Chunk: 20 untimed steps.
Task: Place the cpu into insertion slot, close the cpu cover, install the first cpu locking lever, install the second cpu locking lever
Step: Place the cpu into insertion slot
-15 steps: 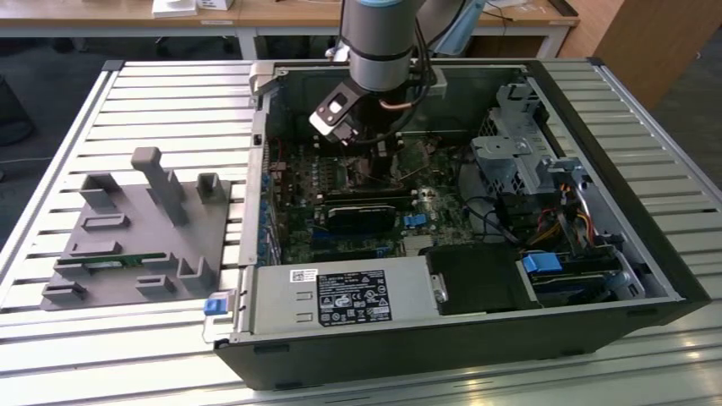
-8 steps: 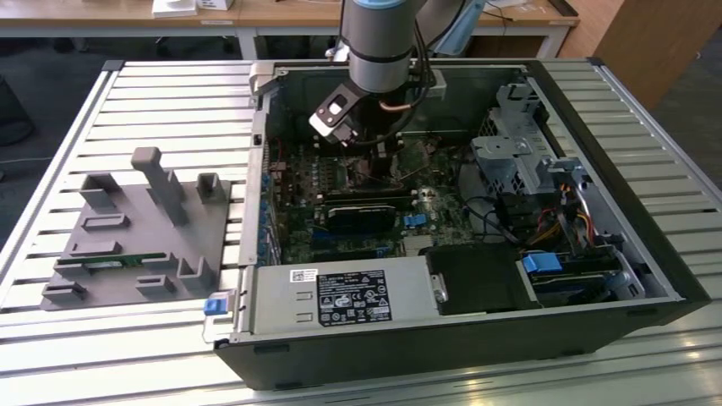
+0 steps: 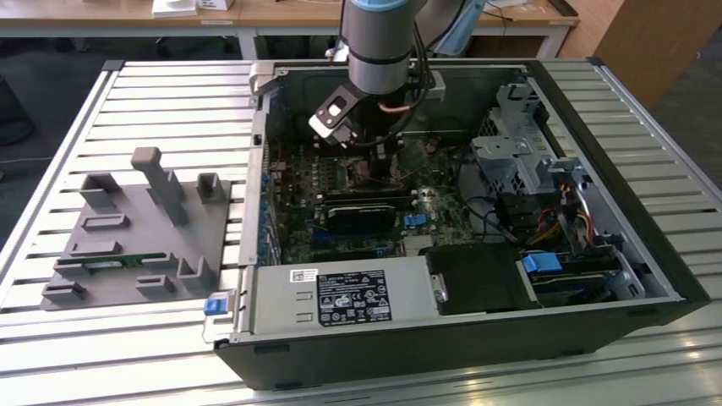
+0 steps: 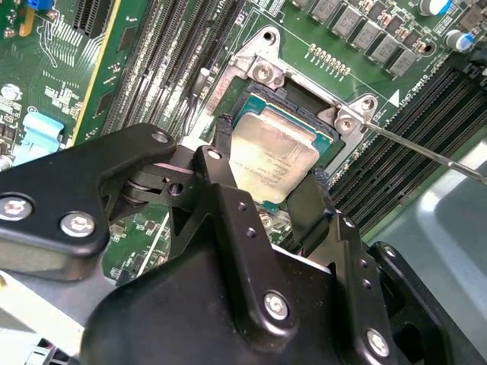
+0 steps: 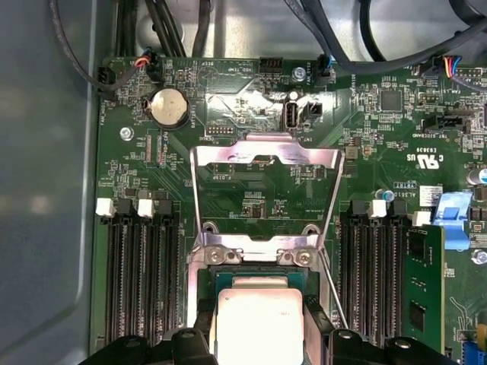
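Black fingers (image 4: 318, 199) clamp the chip (image 4: 274, 156) by two opposite edges, right at the socket (image 4: 285, 97) inside the open computer case (image 3: 451, 355) — the cover (image 5: 228, 152) (a thin metal frame) stands tipped up over the green board (image 5: 380, 152).

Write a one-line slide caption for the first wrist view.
The gripper at the cpu over the insertion slot, the cpu cover folded open, memory slots either side.
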### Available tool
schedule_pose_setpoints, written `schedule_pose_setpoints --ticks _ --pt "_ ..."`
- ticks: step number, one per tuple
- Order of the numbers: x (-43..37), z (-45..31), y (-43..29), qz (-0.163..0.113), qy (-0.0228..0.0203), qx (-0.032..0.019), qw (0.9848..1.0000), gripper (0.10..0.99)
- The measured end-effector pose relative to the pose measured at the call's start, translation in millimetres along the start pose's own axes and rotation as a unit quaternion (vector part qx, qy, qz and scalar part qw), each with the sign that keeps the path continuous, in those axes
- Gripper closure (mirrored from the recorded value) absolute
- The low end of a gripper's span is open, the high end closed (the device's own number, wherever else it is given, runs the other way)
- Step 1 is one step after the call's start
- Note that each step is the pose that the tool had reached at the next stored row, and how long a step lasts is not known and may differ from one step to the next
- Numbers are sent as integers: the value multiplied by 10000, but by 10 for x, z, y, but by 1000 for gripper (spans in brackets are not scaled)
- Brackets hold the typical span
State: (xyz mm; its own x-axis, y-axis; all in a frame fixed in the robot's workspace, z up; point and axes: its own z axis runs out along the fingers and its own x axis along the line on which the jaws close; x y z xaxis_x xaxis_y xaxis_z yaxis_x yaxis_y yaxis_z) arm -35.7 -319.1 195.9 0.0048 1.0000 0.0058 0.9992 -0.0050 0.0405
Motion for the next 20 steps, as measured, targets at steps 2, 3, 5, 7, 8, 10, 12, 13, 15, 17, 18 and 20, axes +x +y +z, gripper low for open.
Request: schedule_pose_setpoints --ticks 2,3,5,7,8,10,12,13,15,17,18,20 --pt "0 6 0 1 -1 0 10000 545" --pt "0 8 -1 1 -1 1 10000 545" --pt "0 8 -1 1 -1 0 10000 545" --pt "0 9 -1 1 -1 0 10000 545" --pt "0 9 -1 1 0 0 10000 545" --pt "0 9 -2 1 0 0 10000 545" --pt "0 9 -2 1 0 0 10000 545" --pt "0 9 -2 1 0 0 10000 533" --pt "0 9 -3 1 0 0 10000 471" --pt "0 8 -3 1 0 0 10000 471" --pt "0 8 -3 1 0 0 10000 471" --pt "1 8 -4 1 0 0 10000 471"
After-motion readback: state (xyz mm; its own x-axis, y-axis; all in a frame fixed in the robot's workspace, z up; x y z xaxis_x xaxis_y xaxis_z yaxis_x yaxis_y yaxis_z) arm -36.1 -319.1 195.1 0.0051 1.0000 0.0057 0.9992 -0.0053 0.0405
